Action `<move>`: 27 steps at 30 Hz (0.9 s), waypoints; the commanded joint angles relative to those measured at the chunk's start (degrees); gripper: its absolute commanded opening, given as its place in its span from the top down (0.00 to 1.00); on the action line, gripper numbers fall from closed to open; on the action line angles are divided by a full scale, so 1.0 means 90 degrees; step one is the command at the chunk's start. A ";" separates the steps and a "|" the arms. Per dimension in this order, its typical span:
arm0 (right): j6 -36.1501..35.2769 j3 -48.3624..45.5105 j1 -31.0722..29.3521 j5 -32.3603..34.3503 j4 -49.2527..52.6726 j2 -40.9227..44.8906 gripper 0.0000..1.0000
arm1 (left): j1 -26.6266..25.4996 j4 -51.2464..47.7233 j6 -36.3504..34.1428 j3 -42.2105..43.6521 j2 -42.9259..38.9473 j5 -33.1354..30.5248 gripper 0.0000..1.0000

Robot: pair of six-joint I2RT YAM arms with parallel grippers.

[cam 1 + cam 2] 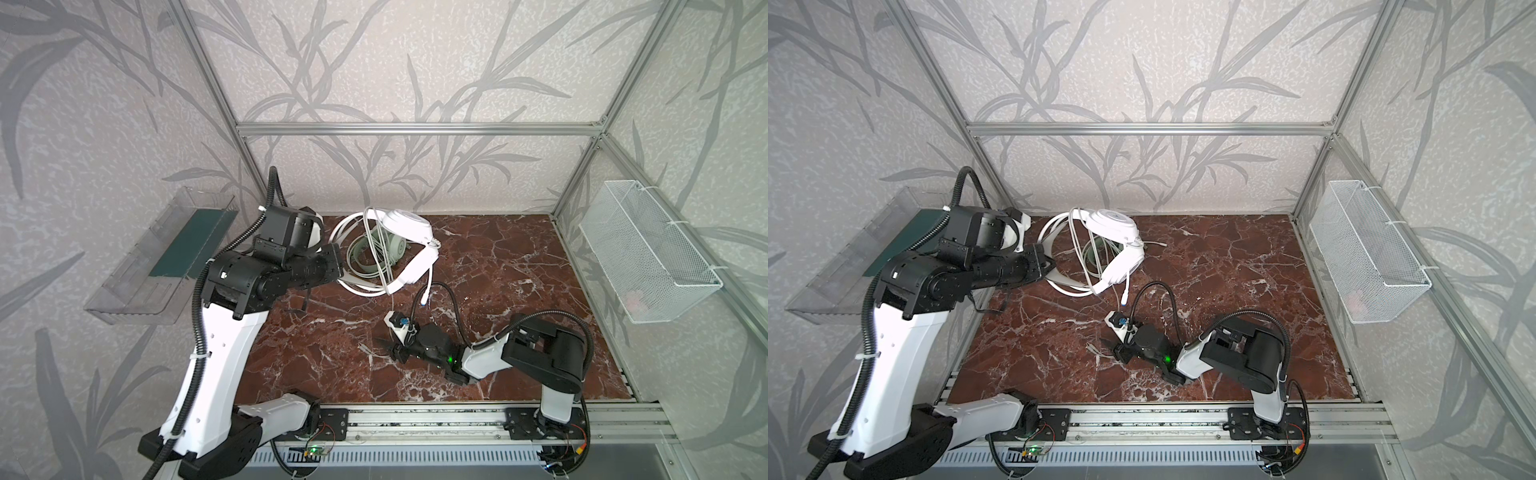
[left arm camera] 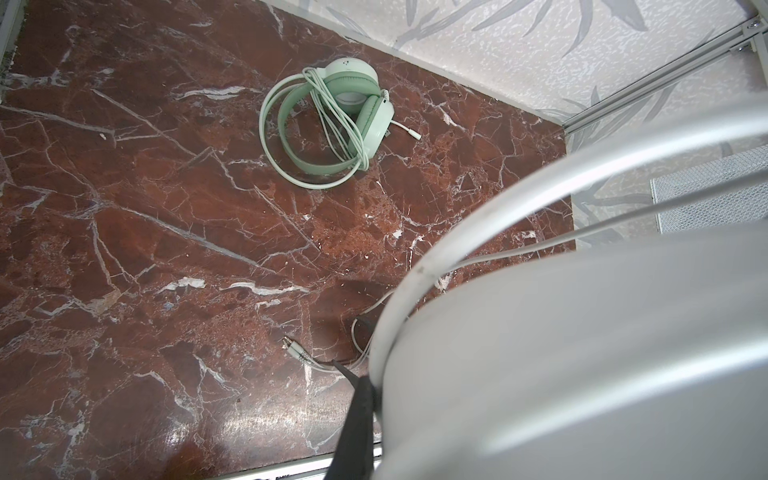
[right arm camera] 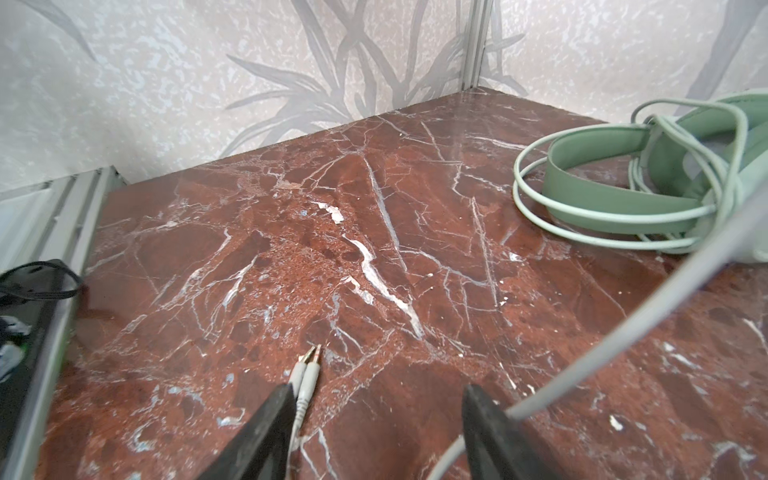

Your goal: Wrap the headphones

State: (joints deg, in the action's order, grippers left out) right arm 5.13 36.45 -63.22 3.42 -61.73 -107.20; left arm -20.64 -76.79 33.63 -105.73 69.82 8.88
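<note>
Snagging looms: left gripper (image 1: 334, 264), clamped on white headset (image 1: 405, 224) at 11 o'clock, could catch green headset (image 2: 374, 120) beneath, while right gripper (image 3: 378, 388), jaws wide and empty, may miss plugs (image 3: 308, 365) at 7 o'clock.

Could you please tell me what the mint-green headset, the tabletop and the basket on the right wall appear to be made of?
The mint-green headset looks like matte plastic: its cups and band are smooth and evenly coloured. The tabletop is glossy red-brown marble or a marble-look print, with white veins and light reflections showing. The basket appears to be white-coated fine wire mesh, and you can see through it.
</note>
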 commanded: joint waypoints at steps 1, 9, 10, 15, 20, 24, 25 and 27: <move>0.0382 -0.0060 0.0306 -0.0493 -0.0391 0.0194 0.36 | -0.0030 0.0223 0.0150 -0.0289 0.0020 0.0176 1.00; 0.1398 -0.0719 0.1114 -0.2257 -0.1719 0.0229 0.37 | -0.0049 0.0207 0.0142 -0.0394 0.0025 0.0139 1.00; 0.1567 -0.0806 0.1197 -0.2514 -0.1812 0.0283 0.37 | -0.0050 0.0209 0.0151 -0.0388 0.0025 0.0143 1.00; 0.1574 -0.0847 0.1238 -0.2548 -0.1444 0.0492 0.38 | -0.0052 0.0297 0.0181 -0.0323 0.0025 0.0199 1.00; 0.1363 -0.0249 0.1226 -0.2492 -0.0763 0.0133 0.37 | -0.0074 0.0348 0.0247 -0.0244 0.0008 0.0241 1.00; 0.1185 0.0064 0.1155 -0.2297 -0.0544 -0.0190 0.36 | -0.0074 0.0330 0.0277 -0.0215 -0.0088 0.0160 1.00; 0.1198 0.0120 0.1169 -0.2220 -0.0564 -0.0279 0.36 | -0.0079 0.0319 0.0280 -0.0203 -0.0098 0.0148 1.00; 0.1137 0.0350 0.1180 -0.2237 -0.0345 -0.0413 0.36 | -0.0079 0.0317 0.0279 -0.0165 -0.0122 0.0145 1.00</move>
State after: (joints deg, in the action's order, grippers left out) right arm 16.71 37.45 -52.51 -17.58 -67.42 -108.84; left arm -21.02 -76.71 34.57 -106.83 70.35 9.30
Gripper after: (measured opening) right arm 0.638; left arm 0.068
